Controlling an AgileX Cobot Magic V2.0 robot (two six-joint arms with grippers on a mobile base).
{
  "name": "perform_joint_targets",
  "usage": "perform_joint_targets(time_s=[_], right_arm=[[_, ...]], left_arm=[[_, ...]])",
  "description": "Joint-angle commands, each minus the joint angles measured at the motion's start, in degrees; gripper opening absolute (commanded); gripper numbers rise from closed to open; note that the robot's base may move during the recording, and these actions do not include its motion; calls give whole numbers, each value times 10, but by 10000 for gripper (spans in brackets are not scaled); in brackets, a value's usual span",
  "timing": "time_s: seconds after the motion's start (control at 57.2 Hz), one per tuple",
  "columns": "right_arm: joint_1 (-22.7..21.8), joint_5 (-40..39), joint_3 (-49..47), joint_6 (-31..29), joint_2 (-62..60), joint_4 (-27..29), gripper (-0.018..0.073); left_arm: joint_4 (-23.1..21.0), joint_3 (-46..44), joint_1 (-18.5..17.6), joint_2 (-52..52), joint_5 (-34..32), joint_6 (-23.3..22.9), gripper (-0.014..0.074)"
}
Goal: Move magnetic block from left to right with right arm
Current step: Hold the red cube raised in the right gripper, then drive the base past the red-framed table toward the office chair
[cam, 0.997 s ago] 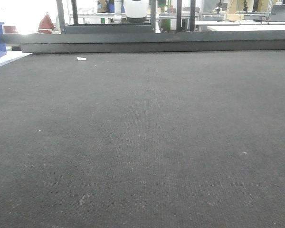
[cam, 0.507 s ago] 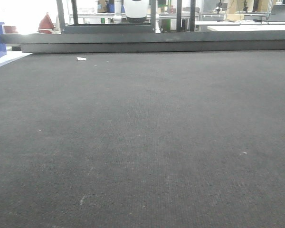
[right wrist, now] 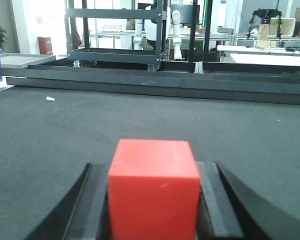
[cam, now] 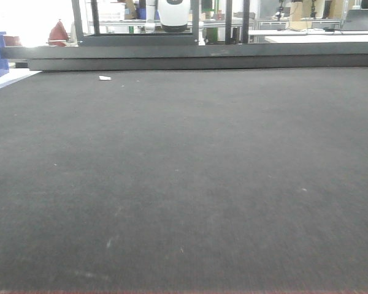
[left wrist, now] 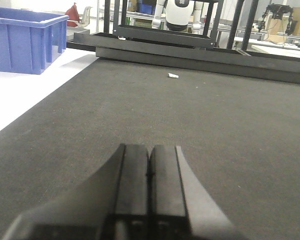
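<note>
The magnetic block [right wrist: 153,192], a bright-red cube, fills the lower middle of the right wrist view. My right gripper [right wrist: 153,172] is shut on it, a black finger pressed against each side, well above the dark mat [right wrist: 65,130]. In the left wrist view my left gripper [left wrist: 149,152] is shut with its two black pads touching and nothing between them, well above the mat [left wrist: 230,120]. Neither gripper nor the block shows in the front view.
A blue bin [left wrist: 25,42] stands on the white surface at the mat's far left. A small white scrap [cam: 104,78] lies near the mat's far edge. A black metal frame [right wrist: 155,82] and shelving run along the back.
The front view has shifted a little: the back frame sits lower in the picture and the mat specks have moved. No gripper shows in it, then or now.
</note>
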Motion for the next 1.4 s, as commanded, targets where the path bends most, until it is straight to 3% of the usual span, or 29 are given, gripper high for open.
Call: perform_joint_targets(time_s=[0.0, 1.381], right_arm=[[-2, -55, -17, -6, 7, -6, 258], [-2, -56, -17, -6, 7, -6, 253]], left_arm=[[-2, 4, -1, -7, -45, 0, -126], [-2, 4, -1, -7, -45, 0, -126]])
